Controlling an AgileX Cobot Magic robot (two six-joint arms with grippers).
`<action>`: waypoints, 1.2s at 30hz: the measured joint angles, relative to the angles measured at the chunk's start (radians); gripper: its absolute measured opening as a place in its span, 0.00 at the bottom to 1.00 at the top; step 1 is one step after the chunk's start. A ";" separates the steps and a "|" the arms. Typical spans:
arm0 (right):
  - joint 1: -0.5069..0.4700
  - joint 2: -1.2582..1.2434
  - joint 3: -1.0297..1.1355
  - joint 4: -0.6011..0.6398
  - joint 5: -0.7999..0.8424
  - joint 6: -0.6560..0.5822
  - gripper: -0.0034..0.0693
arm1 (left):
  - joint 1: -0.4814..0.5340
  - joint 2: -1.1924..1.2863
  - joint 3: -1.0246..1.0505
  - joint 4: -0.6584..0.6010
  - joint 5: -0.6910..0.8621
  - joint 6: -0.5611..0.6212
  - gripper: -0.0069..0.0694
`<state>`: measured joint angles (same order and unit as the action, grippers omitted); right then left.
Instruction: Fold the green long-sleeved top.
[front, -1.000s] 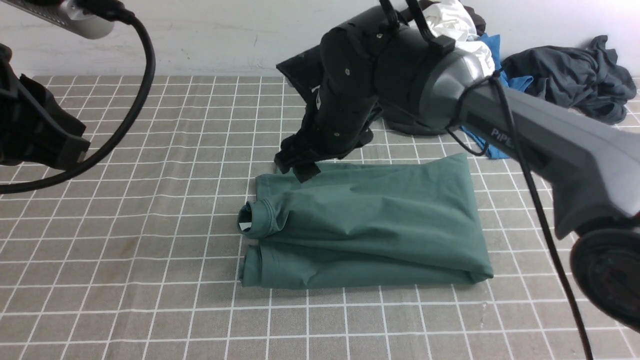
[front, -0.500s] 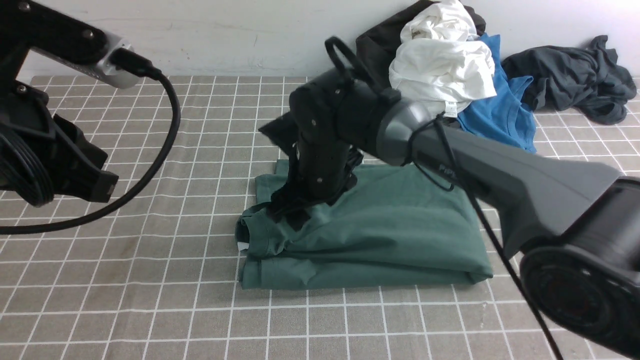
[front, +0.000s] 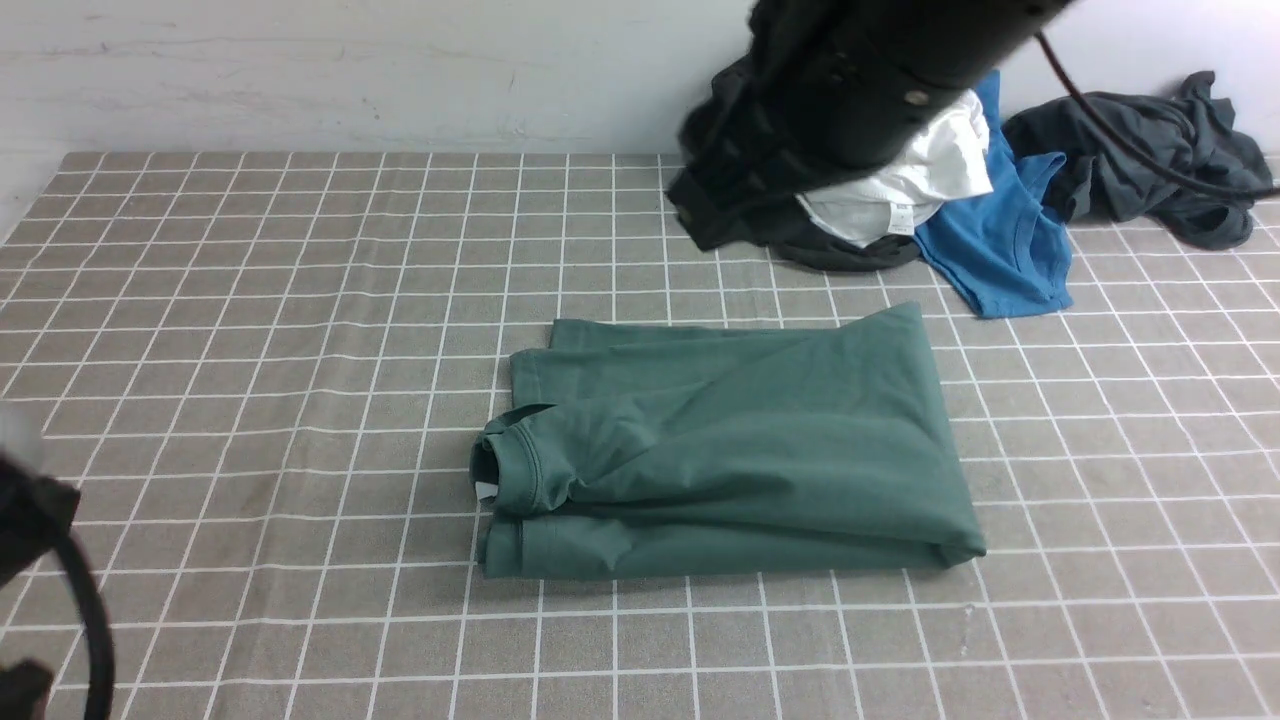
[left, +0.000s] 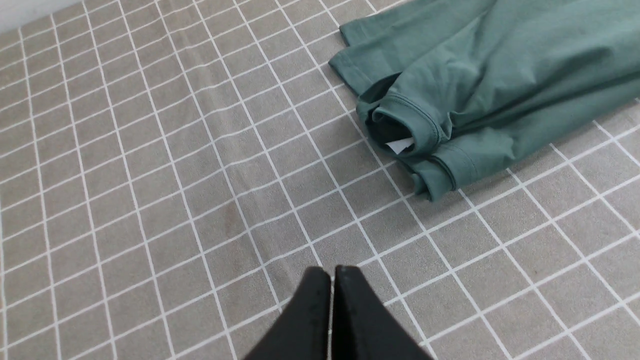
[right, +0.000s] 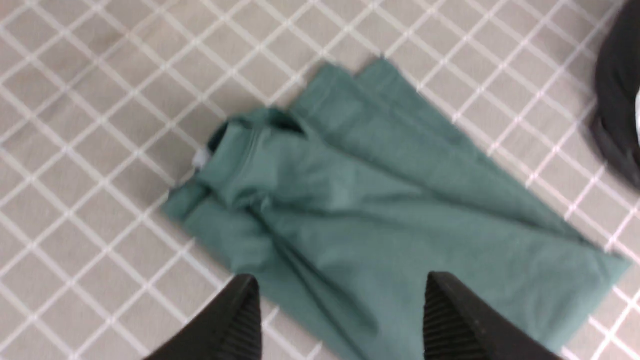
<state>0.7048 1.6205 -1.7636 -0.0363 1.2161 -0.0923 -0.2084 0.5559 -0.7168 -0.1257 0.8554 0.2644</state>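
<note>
the green long-sleeved top (front: 730, 450) lies loosely folded in a rough block on the grid cloth (front: 250, 300). the right claw (right: 340, 320) hangs above it, open and empty. the left claw (left: 331, 280) is shut, with the top well ahead of it. folding looks nearly done; next may be one last fold or smoothing.

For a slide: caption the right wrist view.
Open right gripper above the folded green long-sleeved top on the checked tablecloth.

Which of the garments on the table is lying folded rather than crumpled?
The green top, alone mid-table, folded loosely into a rough rectangle. The blue shirt, white shirt and dark grey garment lie crumpled by the wall.
</note>
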 joint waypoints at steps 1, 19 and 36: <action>0.000 -0.089 0.116 0.000 -0.055 0.011 0.53 | 0.000 -0.075 0.064 -0.006 -0.026 -0.007 0.08; 0.000 -0.953 0.875 0.000 -0.562 0.056 0.03 | 0.000 -0.378 0.309 -0.037 -0.211 -0.019 0.08; 0.000 -1.019 0.892 -0.001 -0.471 0.060 0.03 | 0.000 -0.378 0.309 -0.039 -0.211 -0.019 0.08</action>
<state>0.7048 0.6016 -0.8718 -0.0372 0.7450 -0.0325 -0.2084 0.1781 -0.4077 -0.1646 0.6448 0.2451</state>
